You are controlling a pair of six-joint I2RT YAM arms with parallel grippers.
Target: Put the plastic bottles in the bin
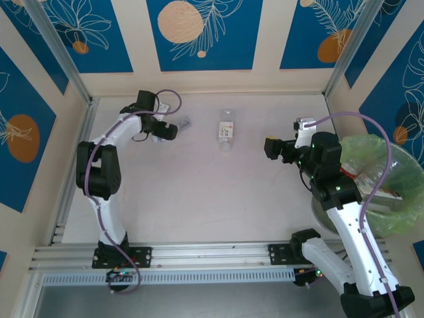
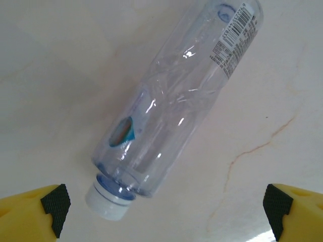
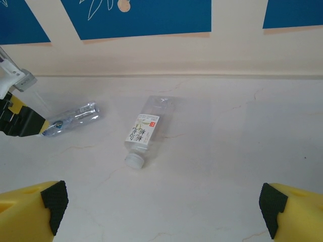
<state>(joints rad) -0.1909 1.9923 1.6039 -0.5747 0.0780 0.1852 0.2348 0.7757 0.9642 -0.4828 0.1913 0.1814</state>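
- The bin [image 1: 404,215] stands at the near right, beside the table's edge and close behind the right arm. It is round, wide and lined with a light-green bag.
- Inside the bag something red and white [image 1: 371,184] lies against the lining; I cannot make out what it is.
- The right gripper [image 3: 161,212] hangs over the pale table [image 1: 199,199], just left of the bin. Its fingers are spread wide with nothing between them, and it points across the table towards the bottles.
- Out past the middle of the table lies the labelled bottle [image 1: 226,129], on its side. It is clear, with a white label carrying dark print, and its white cap points to the near side. Neither gripper touches it.
- To its left, about level with it, the left gripper [image 2: 165,209] is lowered over the table with its fingers wide apart and gripping nothing.
- The clear bottle [image 2: 171,106] lies on the table right in front of those fingers, set at a slant. Its white cap is close to one yellow finger [image 2: 30,214] but apart from it, and a barcode strip sits at the far end.
- The two bottles lie near each other without touching, well apart from the bin.
- Behind everything runs the back wall [image 1: 199,33], cream with blue panels.
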